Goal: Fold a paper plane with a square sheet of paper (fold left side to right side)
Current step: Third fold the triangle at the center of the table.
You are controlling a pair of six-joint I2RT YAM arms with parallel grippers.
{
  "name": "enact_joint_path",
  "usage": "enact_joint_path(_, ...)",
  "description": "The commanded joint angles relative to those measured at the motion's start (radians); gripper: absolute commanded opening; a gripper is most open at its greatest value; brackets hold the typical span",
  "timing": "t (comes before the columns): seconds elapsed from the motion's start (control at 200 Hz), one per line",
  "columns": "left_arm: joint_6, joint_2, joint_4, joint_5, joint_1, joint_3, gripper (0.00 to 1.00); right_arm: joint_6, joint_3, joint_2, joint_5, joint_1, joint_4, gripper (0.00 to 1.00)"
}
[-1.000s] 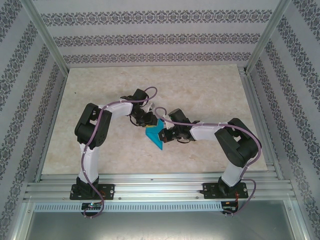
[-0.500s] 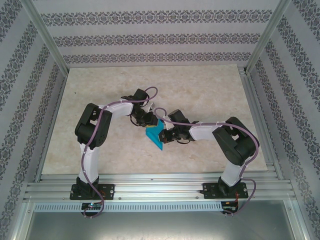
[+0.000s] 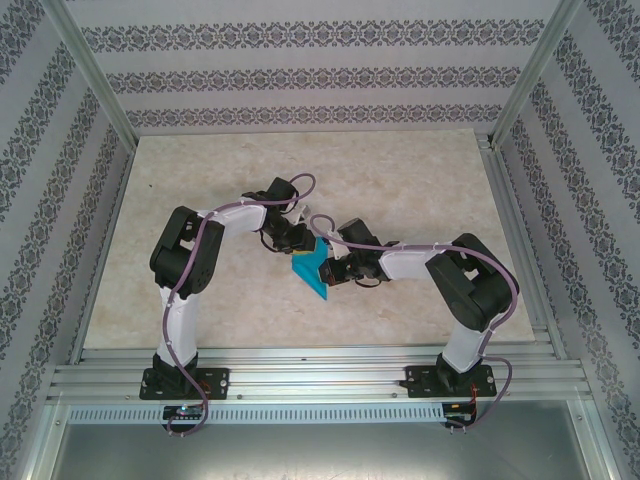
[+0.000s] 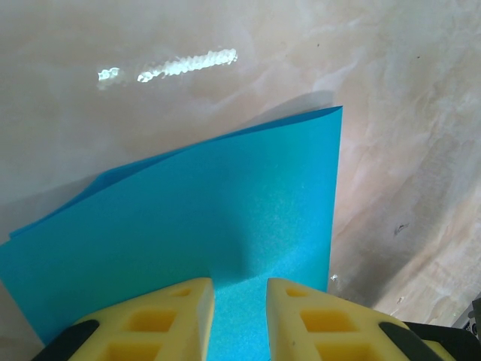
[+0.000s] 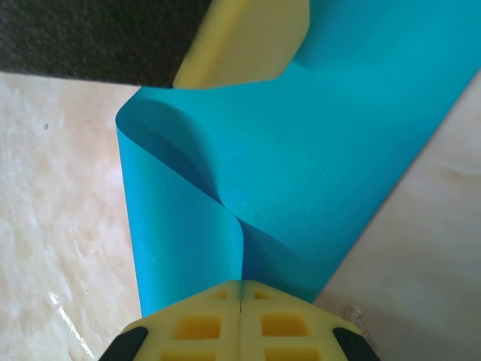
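Right end effector [image 5: 240,292] is pressed together, pinching a raised ridge of the blue sheet of paper [image 5: 316,150], which runs ahead of it toward the left end effector [image 4: 240,293]. That one stands slightly spread, its fingers [image 4: 158,316] resting on the sheet, which lies ahead of and beneath them on the tabletop [image 4: 406,113]. Over the last second almost nothing has shifted; only the right arm's elbow has drawn in a touch. I judge the fold is being held, its curled layer not yet creased flat.

The square sheet of paper [image 3: 310,272], turquoise, sits loosely doubled near the middle of the table [image 3: 400,180]; fold rounded, uncreased.
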Motion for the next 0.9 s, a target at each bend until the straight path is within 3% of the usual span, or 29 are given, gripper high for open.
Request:
enact_joint_path(0.0, 0.016, 0.050, -0.039, -0.043, -0.021, 0.001, 0.28, -0.001, -0.012, -0.014, 0.015, -0.005, -0.011, 0.00)
enact_joint_path(0.894, 0.017, 0.051, -0.030, -0.044, -0.022, -0.008, 0.28, -0.007, 0.001, -0.021, 0.016, -0.006, -0.052, 0.00)
